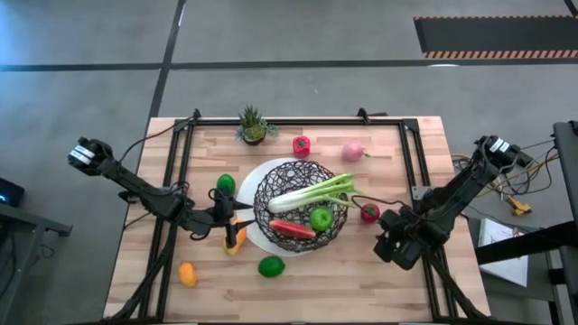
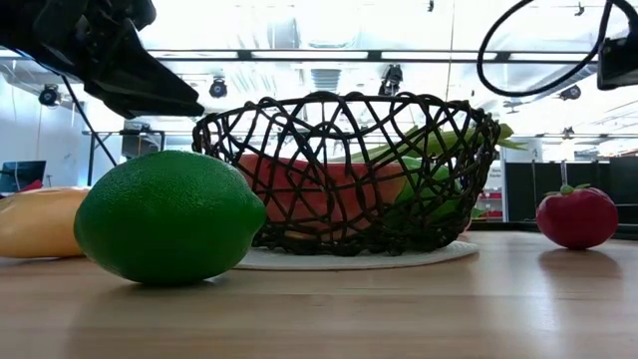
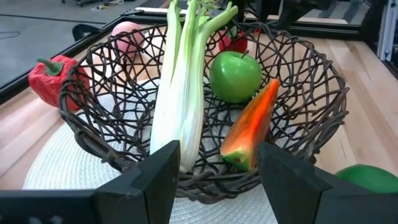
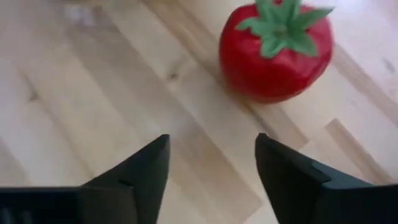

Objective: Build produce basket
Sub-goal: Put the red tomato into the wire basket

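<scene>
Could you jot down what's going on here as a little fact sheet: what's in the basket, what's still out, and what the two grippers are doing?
basket: black wire, on a white mat
inside: celery, green apple, red-orange piece
still on table: tomato, lime, red pepper, pink piece
left gripper: open, empty, at the basket's rim
right gripper: open, empty, beside the tomato

A lab or workshop hall: a wooden table [image 1: 298, 271] with a black frame [image 1: 181, 162] stands on a grey concrete floor [image 1: 298, 36] with hazard tape [image 1: 497, 54], under ceiling lights [image 2: 217, 88], monitor [image 2: 22, 175] behind.
</scene>
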{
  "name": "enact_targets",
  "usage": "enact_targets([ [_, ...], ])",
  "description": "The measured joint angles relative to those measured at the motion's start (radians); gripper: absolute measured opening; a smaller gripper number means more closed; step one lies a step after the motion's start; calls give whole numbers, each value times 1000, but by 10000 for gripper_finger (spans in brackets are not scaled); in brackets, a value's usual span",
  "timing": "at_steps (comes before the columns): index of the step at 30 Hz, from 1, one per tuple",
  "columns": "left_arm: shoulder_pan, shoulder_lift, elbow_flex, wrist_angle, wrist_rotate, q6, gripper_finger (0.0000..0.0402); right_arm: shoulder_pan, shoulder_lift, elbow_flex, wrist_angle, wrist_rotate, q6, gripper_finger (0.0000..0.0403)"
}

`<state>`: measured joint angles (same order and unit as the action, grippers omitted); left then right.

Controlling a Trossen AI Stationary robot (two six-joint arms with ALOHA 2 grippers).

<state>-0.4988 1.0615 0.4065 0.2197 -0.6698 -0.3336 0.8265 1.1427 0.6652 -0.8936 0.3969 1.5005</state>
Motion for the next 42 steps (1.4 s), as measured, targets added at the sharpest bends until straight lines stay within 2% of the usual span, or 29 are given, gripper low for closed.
enact_targets([
  [8, 1, 0, 0, 8, -1, 0, 196, -16, 0, -68, -18, 118, 7, 347],
  [12, 1, 0, 0, 8, -1, 0, 196, -38, 6, -110, -5, 154, 23, 380],
  [15, 1, 0, 0, 9, -1, 0, 196, -53, 6, -139, 18, 184, 22, 384],
  [20, 1, 0, 0, 11, -1, 0, 196, -69, 6, -185, 90, 313, 14, 384],
  [26, 1, 0, 0, 12, -1, 0, 196, -83, 6, -200, 120, 415, -41, 384],
  [42, 1, 0, 0, 12, 0, -1, 196, -135, 6, -198, 172, 407, -168, 384],
])
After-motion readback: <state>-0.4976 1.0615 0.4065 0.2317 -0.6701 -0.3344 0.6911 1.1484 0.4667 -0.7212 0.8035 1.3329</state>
